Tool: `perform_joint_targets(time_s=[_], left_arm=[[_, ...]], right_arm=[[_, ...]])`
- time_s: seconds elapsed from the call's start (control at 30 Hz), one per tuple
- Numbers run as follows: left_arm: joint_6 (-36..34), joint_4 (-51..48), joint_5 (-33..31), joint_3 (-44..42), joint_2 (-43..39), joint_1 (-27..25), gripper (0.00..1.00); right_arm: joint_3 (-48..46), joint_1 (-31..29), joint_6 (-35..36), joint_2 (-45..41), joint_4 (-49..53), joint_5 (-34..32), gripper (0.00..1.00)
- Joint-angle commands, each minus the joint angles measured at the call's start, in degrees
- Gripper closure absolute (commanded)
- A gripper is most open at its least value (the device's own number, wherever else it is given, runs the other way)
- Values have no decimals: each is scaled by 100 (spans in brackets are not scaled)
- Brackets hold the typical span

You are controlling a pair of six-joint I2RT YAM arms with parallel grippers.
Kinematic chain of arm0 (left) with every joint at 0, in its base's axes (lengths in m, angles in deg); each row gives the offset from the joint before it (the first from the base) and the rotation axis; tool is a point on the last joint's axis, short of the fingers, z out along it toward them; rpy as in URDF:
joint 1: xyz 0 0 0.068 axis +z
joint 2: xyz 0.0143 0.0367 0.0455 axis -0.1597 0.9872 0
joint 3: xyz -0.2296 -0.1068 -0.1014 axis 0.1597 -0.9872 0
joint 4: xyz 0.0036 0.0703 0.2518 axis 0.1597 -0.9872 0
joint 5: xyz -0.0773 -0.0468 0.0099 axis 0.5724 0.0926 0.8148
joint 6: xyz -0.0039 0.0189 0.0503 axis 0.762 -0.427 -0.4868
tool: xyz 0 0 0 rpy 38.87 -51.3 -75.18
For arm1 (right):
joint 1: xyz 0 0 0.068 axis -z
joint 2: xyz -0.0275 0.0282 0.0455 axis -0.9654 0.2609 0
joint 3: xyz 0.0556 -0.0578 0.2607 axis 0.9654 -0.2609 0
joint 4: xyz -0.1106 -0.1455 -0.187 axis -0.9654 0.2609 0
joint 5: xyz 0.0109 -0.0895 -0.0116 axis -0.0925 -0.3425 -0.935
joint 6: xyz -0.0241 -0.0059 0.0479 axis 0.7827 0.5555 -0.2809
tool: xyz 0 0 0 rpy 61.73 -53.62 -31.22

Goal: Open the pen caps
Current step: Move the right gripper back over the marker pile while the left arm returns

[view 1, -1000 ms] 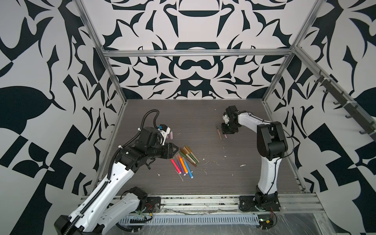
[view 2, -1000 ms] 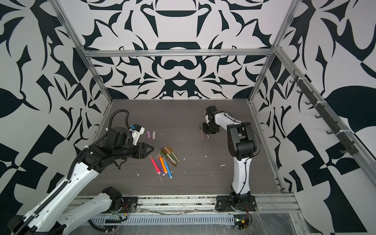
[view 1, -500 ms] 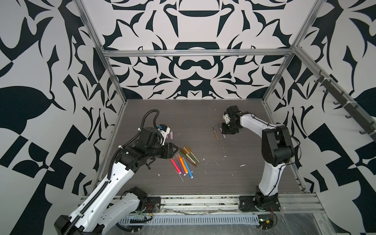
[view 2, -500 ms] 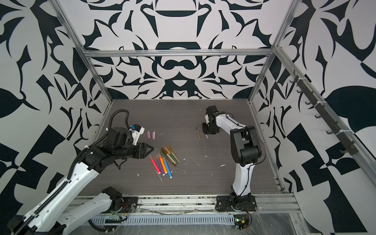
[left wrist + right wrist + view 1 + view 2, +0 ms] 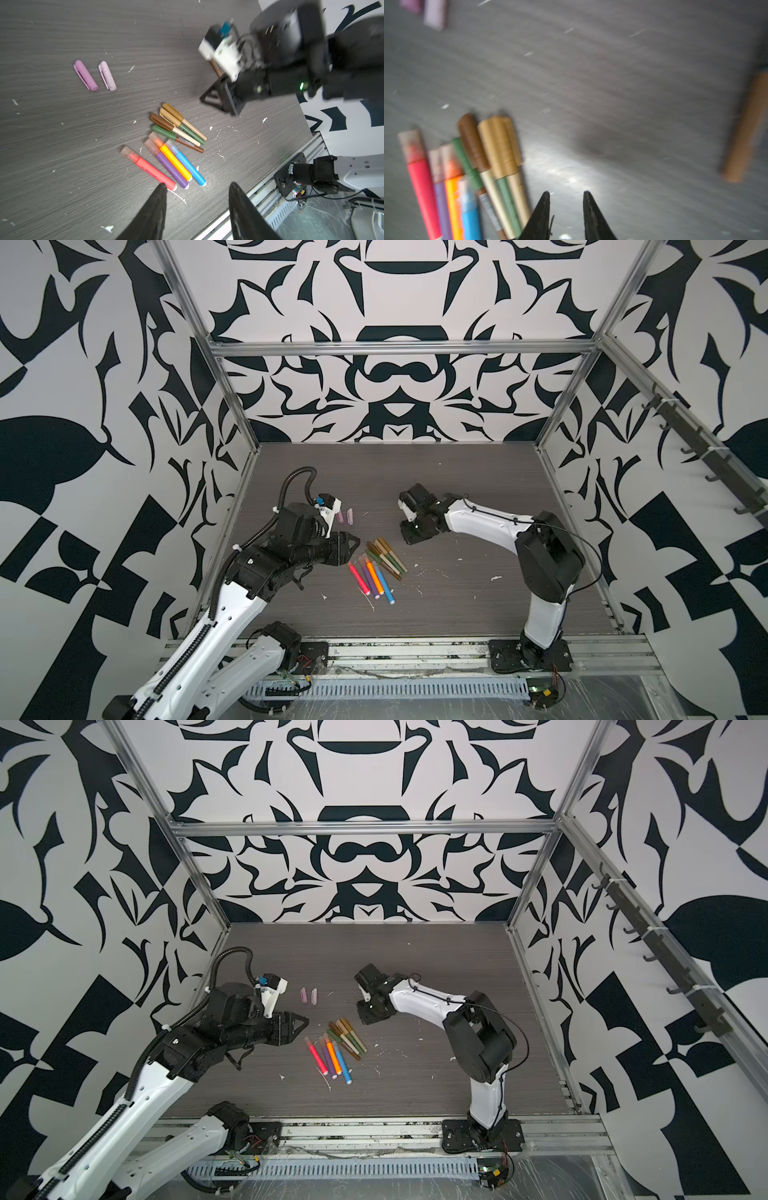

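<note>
Several capped pens lie in a bunch mid-table. The thin pens (image 5: 386, 556) (image 5: 178, 126) wear tan, brown and olive pen caps (image 5: 171, 110). The thick pink, purple, orange and blue markers (image 5: 372, 578) (image 5: 170, 164) have pale see-through caps. Two loose caps, lilac (image 5: 85, 75) and pale pink (image 5: 107, 75), lie apart behind the bunch (image 5: 309, 995). My left gripper (image 5: 355, 545) (image 5: 197, 185) hovers open and empty just left of the bunch. My right gripper (image 5: 409, 537) (image 5: 566, 192) is open and empty right of the thin pens' capped ends.
A brown pen (image 5: 745, 128) (image 5: 216, 68) lies alone on the table behind the right gripper. White scraps (image 5: 494, 577) dot the dark wood-grain table (image 5: 457, 614). Metal rails (image 5: 415, 649) run along the front edge, and patterned walls close the other sides.
The right arm has swung left and forward from the lone pens at the right to beside the bunch. The left arm has stayed put.
</note>
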State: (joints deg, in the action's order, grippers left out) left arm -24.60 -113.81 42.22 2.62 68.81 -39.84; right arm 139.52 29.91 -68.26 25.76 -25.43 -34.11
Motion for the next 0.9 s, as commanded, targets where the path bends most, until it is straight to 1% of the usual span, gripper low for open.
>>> perform_joint_targets(time_s=[0.0,0.1,0.23,0.37,0.57,0.73,0.87], left_arm=[[51,-31,-301,-95,-257,24,48],[68,-39,-441,-115,-406,24,47],[77,-28,-459,-117,-447,24,47],[96,-26,-401,-123,-382,24,47],[121,-16,-392,-134,-346,24,47],[130,-15,-367,-131,-346,20,47],[138,-7,-367,-147,-390,24,47]], right_arm=[[-147,-524,-475,-223,-170,-388,70],[-174,-868,-576,-147,-177,-558,70],[-142,-1044,-623,-93,-136,-749,70],[-172,-1101,-659,-227,-78,-909,70],[-219,-1108,-615,-327,328,-1273,70],[-150,-1102,-496,-99,418,-1195,70],[-93,-1102,-536,-6,449,-1199,70]])
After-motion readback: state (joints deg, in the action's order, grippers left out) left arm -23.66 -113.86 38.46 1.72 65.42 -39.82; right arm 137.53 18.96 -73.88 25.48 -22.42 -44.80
